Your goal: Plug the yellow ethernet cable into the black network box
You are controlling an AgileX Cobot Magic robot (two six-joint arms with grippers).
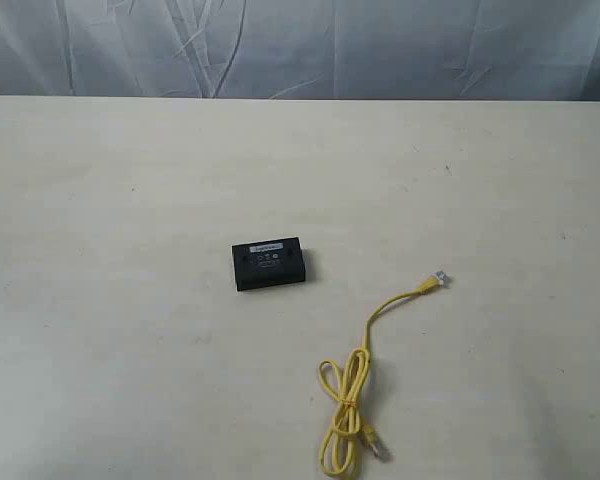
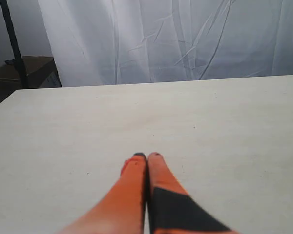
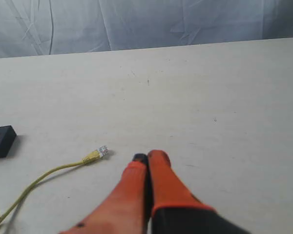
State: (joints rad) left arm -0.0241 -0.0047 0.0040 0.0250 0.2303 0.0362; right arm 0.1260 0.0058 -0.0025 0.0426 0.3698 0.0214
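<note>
1. Well, I saw the black network box [image 1: 270, 263] flat at the exterior view's centre.
2. The yellow ethernet cable [image 1: 390, 300] lay lower right of it, apart.
3. I had the left gripper [image 2: 147, 156] and right gripper [image 3: 149, 157] closed, empty.

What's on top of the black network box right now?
Only a pale label strip and small markings on the black network box; the yellow ethernet cable lies apart on the table. Its underside is hidden.
</note>
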